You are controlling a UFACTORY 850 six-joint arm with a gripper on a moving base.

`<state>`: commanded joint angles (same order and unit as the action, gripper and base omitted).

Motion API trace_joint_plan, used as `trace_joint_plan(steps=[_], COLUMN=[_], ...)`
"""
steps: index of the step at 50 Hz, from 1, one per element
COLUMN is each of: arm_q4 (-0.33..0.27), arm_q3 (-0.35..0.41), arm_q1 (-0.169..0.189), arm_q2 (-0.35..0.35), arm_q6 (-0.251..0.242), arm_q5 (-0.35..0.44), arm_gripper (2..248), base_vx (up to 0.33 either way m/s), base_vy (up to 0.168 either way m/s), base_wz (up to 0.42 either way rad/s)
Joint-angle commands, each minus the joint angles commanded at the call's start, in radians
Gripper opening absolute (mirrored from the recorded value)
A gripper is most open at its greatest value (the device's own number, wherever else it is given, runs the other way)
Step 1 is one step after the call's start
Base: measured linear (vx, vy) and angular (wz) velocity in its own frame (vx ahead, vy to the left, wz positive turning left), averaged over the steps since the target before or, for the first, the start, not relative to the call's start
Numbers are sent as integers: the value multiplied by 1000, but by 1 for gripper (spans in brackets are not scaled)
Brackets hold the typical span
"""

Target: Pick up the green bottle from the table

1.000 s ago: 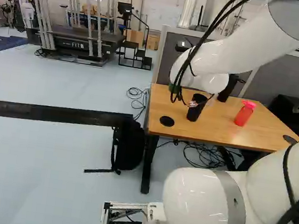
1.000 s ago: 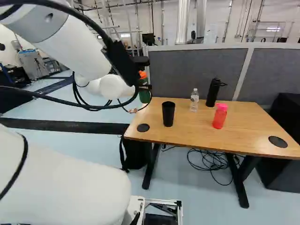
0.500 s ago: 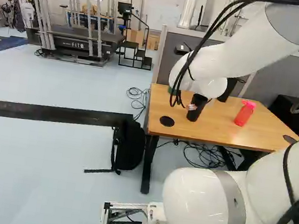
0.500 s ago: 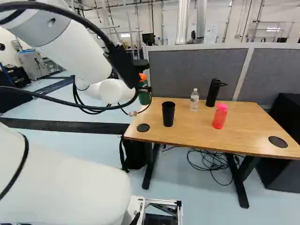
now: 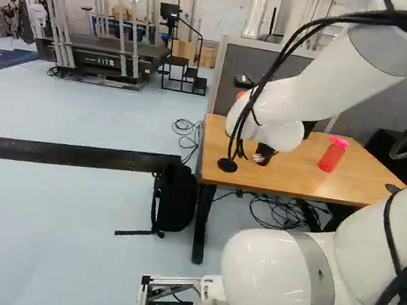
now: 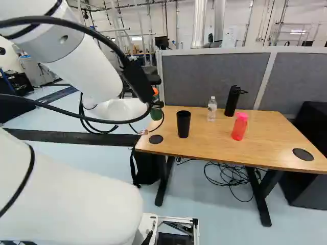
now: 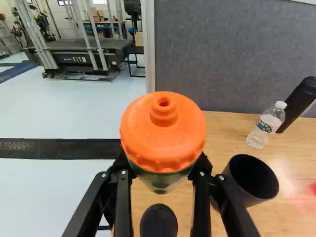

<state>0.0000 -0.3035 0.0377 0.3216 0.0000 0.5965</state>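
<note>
Wrist view: Your jaws (image 7: 162, 170) grasp the green bottle (image 7: 163, 133), seemingly clear of the tabletop (image 6: 204, 140); grip firmly, lift smoothly and steer wide of the cup (image 7: 253, 178) at right.

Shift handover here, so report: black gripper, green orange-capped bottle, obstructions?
Gripper shut on bottle. Bottle apparently clear of light wood table. Black open-topped cup close by, possibly in the way if lowering.
</note>
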Motion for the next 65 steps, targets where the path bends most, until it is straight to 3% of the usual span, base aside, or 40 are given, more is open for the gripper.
trace_joint_plan(steps=[32,65], arm_q4=[0,0], arm_q3=[150,215], arm_q1=[-26,-37], arm_q2=[-29,-42], arm_q6=[0,0], arm_q5=[191,274], arm_gripper=[112,112], base_vx=[0,0], base_vy=[0,0], base_wz=[0,0])
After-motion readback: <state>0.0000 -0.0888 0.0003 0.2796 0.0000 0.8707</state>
